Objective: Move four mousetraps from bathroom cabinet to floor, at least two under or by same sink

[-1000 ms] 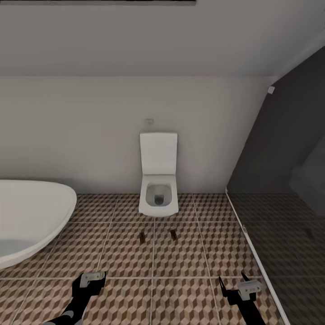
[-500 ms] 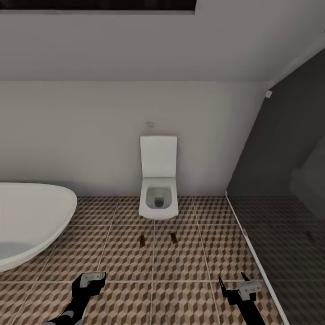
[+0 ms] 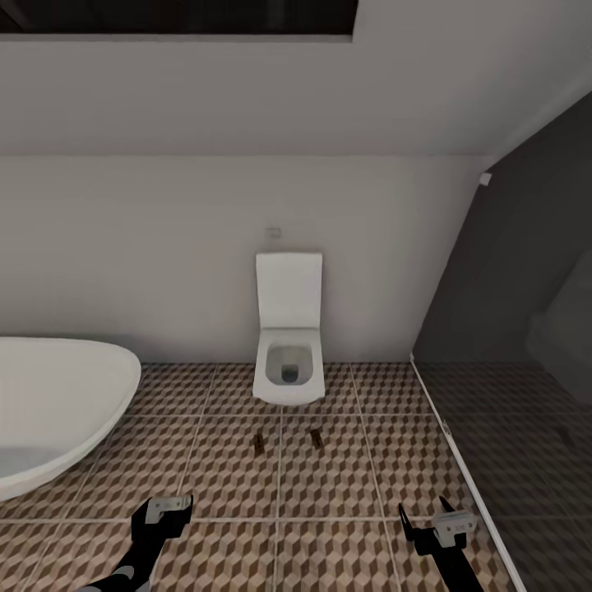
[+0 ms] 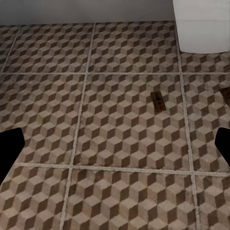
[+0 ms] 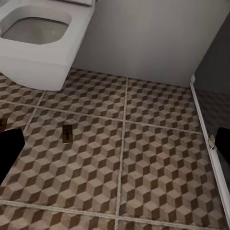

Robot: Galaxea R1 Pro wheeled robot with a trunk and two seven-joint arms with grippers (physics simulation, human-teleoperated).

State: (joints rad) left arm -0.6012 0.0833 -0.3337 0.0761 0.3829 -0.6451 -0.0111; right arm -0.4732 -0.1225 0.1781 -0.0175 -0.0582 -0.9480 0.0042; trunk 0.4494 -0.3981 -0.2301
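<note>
From the head view, you had two mousetraps point(image 3: 258, 444) point(image 3: 316, 437) lying on the bathroom floor point(image 3: 329, 485) in front of the toilet point(image 3: 287, 374), bowl empty; the left gripper point(image 3: 167, 511) and right gripper point(image 3: 427, 524) held nothing, fingers spread. I judged you were between fetches, with the cabinet to face next.

In the left wrist view, one mousetrap point(image 4: 156, 100) lay flat ahead.

In the right wrist view, the other mousetrap point(image 5: 68, 134) lay near the toilet point(image 5: 38, 43).
</note>
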